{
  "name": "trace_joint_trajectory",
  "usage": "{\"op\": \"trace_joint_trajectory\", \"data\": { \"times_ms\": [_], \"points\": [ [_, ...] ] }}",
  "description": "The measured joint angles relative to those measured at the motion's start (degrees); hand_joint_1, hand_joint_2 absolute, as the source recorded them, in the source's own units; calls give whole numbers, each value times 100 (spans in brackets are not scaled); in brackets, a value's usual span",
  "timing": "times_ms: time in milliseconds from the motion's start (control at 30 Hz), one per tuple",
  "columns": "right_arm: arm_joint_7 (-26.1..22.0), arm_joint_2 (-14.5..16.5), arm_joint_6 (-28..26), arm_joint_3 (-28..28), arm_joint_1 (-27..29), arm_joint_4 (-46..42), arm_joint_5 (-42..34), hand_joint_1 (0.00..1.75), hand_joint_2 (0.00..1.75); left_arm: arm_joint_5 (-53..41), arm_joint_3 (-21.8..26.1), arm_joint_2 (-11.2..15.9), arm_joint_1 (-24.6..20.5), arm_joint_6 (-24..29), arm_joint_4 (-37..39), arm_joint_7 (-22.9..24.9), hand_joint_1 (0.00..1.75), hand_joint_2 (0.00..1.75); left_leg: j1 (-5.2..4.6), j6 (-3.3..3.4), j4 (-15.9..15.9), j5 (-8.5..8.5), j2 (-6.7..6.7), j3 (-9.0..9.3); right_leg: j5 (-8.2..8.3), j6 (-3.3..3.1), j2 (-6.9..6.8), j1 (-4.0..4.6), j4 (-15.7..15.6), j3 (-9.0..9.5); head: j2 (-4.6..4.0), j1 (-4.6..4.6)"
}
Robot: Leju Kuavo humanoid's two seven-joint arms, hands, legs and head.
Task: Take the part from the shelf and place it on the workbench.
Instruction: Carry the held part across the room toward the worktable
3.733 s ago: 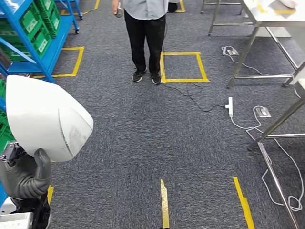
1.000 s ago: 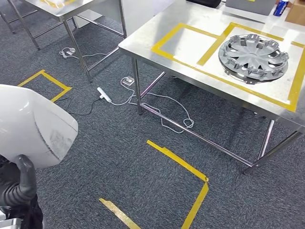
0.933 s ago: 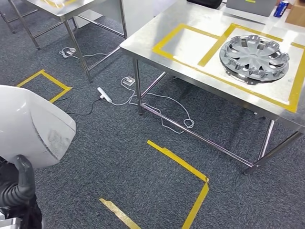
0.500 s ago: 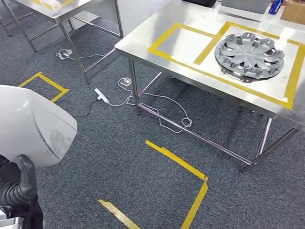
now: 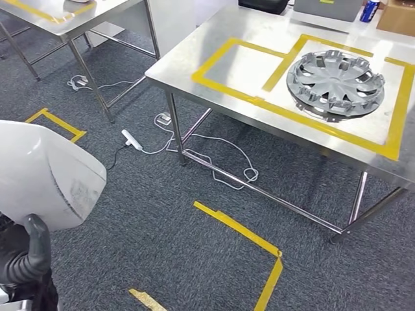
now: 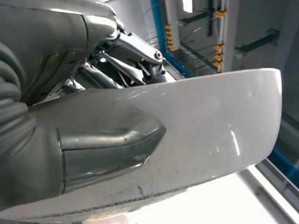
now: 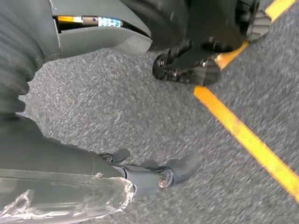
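Observation:
A large white curved shell part (image 5: 47, 173) sits at the lower left of the head view, held by my left hand (image 5: 24, 259), whose grey thumb presses on its lower edge. The left wrist view shows the thumb (image 6: 105, 144) lying across the white part (image 6: 218, 121) and darker fingers behind it. My right hand (image 7: 105, 177) hangs over grey carpet with its fingers apart and nothing in it. The steel workbench (image 5: 254, 107) stands ahead to the right, marked with yellow tape squares; the left square (image 5: 244, 65) is bare.
A grey wheel cover (image 5: 335, 84) lies in the right taped square of the workbench. A second steel table (image 5: 73, 19) stands far left. White cables and a power strip (image 5: 131, 139) lie on the carpet. Yellow floor tape (image 5: 240, 230) marks a corner.
The whole view has swung from the blue shelf and a standing person to the workbench, which has since drawn slightly nearer. The white part stays in my left hand.

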Motion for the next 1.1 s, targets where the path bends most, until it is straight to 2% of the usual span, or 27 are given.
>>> {"op": "trace_joint_trajectory", "data": {
  "times_ms": [67,100,133,167,200,233,267,300,333,367,400,433,467,500,567,600,633,667,733,767,800,833,900,933,967,1000,1100],
  "points": [
    [4,-1,-7,13,-21,0,10,0,175,0,1,-5,1,-3,-4,-1,175,175,29,49,-151,-105,-9,193,118,71,-18,-8,243,-53,-2,-15],
    [4,-2,-11,19,-33,1,14,0,175,0,1,-9,-1,-4,-7,-2,175,175,56,65,-207,-144,-10,305,211,106,-21,-9,523,-223,-3,-3],
    [3,-3,-15,22,-44,2,15,0,175,0,2,-13,-1,-6,-8,-3,175,175,81,68,-250,-190,-8,412,263,137,-23,-13,880,-473,-3,13],
    [2,-3,-19,23,-53,3,15,0,175,0,2,-14,-1,-8,-8,-4,175,175,95,69,-266,-254,-5,500,240,168,-28,-21,1230,-765,-3,32],
    [4,-3,-20,23,-55,4,16,0,175,0,2,-16,-2,-8,-8,-4,175,175,107,66,-270,-327,-4,585,95,199,-29,-33,1503,-1068,-2,38],
    [6,-8,-20,22,-48,4,17,0,175,1,2,-17,1,-9,-8,-4,175,175,120,56,-271,-409,-8,682,-132,221,-31,-44,1652,-1333,-2,41],
    [8,-17,-21,22,-32,4,19,0,175,2,2,-18,3,-12,-8,-4,175,175,135,43,-271,-500,-14,799,-361,237,-33,-51,1671,-1537,-1,45],
    [10,-26,-21,21,-13,4,20,0,175,5,2,-18,3,-15,-8,-4,175,175,152,26,-271,-597,-21,927,-492,252,-36,-56,1566,-1676,-2,51],
    [11,-34,-23,21,6,4,21,0,175,13,2,-19,3,-20,-8,-4,175,175,169,3,-271,-702,-25,1063,-422,258,-44,-60,1353,-1758,-1,57],
    [11,-38,-26,21,21,8,22,0,175,26,3,-19,4,-26,-8,-3,175,175,179,-26,-274,-807,-23,1181,-77,257,-70,-61,1064,-1801,-1,64],
    [11,-38,-29,21,29,17,24,0,175,43,3,-19,4,-31,-6,-1,175,175,180,-58,-258,-915,-21,1294,406,241,-109,-60,791,-1828,-2,75],
    [13,-40,-32,20,32,26,25,0,175,61,4,-21,1,-35,-5,1,175,175,170,-100,-258,-1011,-18,1369,836,196,-137,-49,604,-1822,-2,79],
    [13,-42,-34,21,28,36,27,0,175,83,5,-23,-3,-38,-4,9,175,175,161,-145,-272,-1070,-15,1435,1143,134,-153,-40,507,-1812,-2,76],
    [11,-44,-36,22,18,43,31,0,175,102,6,-25,-7,-42,-5,18,175,175,155,-187,-270,-1077,-16,1471,1235,69,-151,-31,491,-1792,-2,76],
    [7,-45,-40,26,0,44,34,0,175,130,7,-30,-20,-52,-9,33,175,175,161,-261,-60,-904,-15,1361,1193,-24,-117,-45,431,-1704,-1,61],
    [3,-44,-40,27,-2,44,34,0,175,136,8,-32,-24,-56,-10,35,175,175,162,-282,219,-789,-16,1186,1178,-55,-110,-55,372,-1644,-1,60],
    [-1,-44,-40,27,-4,44,33,0,175,139,11,-33,-28,-56,-10,36,175,175,163,-298,562,-756,-16,963,1154,-87,-102,-63,311,-1572,0,52],
    [-5,-44,-40,27,-5,44,32,0,175,143,14,-36,-28,-56,-10,38,175,175,162,-306,882,-837,-16,729,1120,-116,-95,-60,268,-1499,0,50],
    [-11,-44,-40,27,-6,44,27,0,175,148,20,-36,-27,-55,-9,41,175,175,160,-309,1235,-1301,-16,350,1026,-150,-74,-44,225,-1361,0,50],
    [-14,-44,-40,27,-6,44,25,0,175,149,21,-36,-26,-56,-9,43,175,175,159,-301,1249,-1479,-16,241,974,-154,-60,-31,221,-1296,0,50],
    [-17,-44,-40,27,-7,44,22,0,175,151,22,-36,-26,-56,-8,43,175,175,155,-283,1157,-1499,-16,189,925,-155,-45,-15,222,-1228,0,50],
    [-22,-44,-40,27,-8,44,18,0,175,152,25,-36,-25,-57,-8,44,175,175,144,-250,953,-1320,-16,193,880,-156,-32,4,222,-1159,0,49],
    [-35,-36,-39,27,-8,48,4,0,175,155,37,-37,-23,-57,-8,46,175,175,81,-135,347,-684,-16,288,812,-155,-16,34,223,-1063,0,55],
    [-45,-30,-38,26,-13,52,-7,0,175,155,44,-37,-23,-57,-8,48,175,175,47,-82,108,-498,-22,322,788,-144,-10,46,228,-1042,0,53],
    [-56,-24,-37,26,-22,56,-19,0,175,155,52,-38,-20,-57,-9,50,175,175,18,-40,-35,-392,-28,334,768,-125,-4,52,231,-1039,0,52],
    [-69,-20,-37,25,-31,59,-30,0,175,155,58,-38,-18,-57,-9,51,175,175,0,-14,-72,-400,-35,328,752,-97,2,60,234,-1027,0,50],
    [-94,-20,-38,23,-37,59,-52,0,175,155,64,-48,-18,-55,-10,52,175,175,40,44,-188,-250,-28,385,648,3,-2,67,306,-1059,0,53]
  ]
}}
